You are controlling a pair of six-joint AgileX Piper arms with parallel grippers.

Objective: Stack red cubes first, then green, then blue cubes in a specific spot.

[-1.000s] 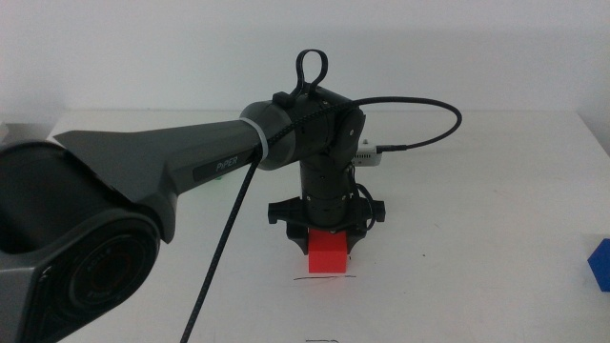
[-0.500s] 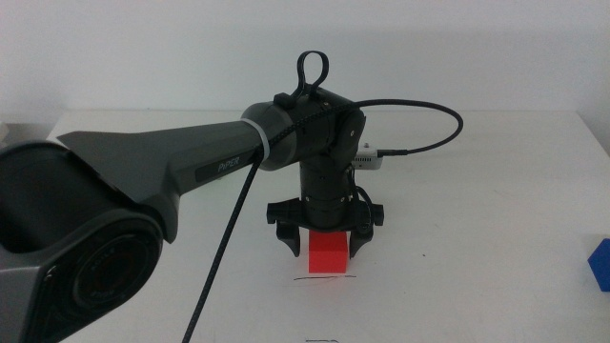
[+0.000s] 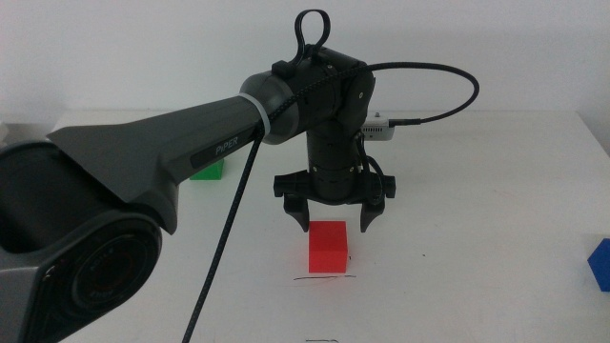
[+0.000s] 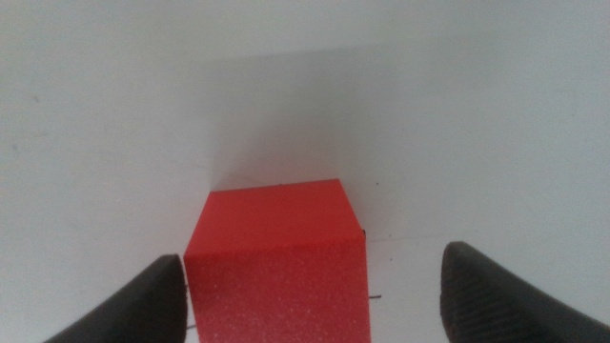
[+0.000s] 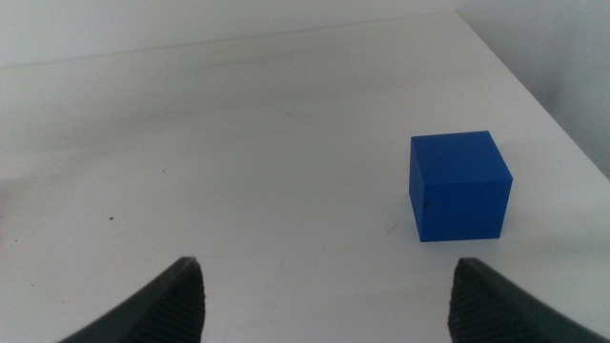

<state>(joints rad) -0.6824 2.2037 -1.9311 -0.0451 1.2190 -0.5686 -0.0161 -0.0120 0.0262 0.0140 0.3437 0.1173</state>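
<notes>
Only text I can read: "PIPER", white letters, on my left arm [image 3: 191, 157] link, middle view. Nothing else legible.

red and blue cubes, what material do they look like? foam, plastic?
Red cube: matte, with a fine grainy speckle on the near face and crisp edges; looks like dense foam or sintered/printed plastic, can't tell which. Blue cube: same matte, glare-free finish and sharp edges; likely the same stock.

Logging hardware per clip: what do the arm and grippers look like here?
The left arm is matte dark grey with pale "PIPER" lettering, a white band at the wrist and a black cable looping off it. The left gripper has two dark, rounded jaws on a black crossbar. Of the right gripper only two similar dark jaw tips show.
</notes>
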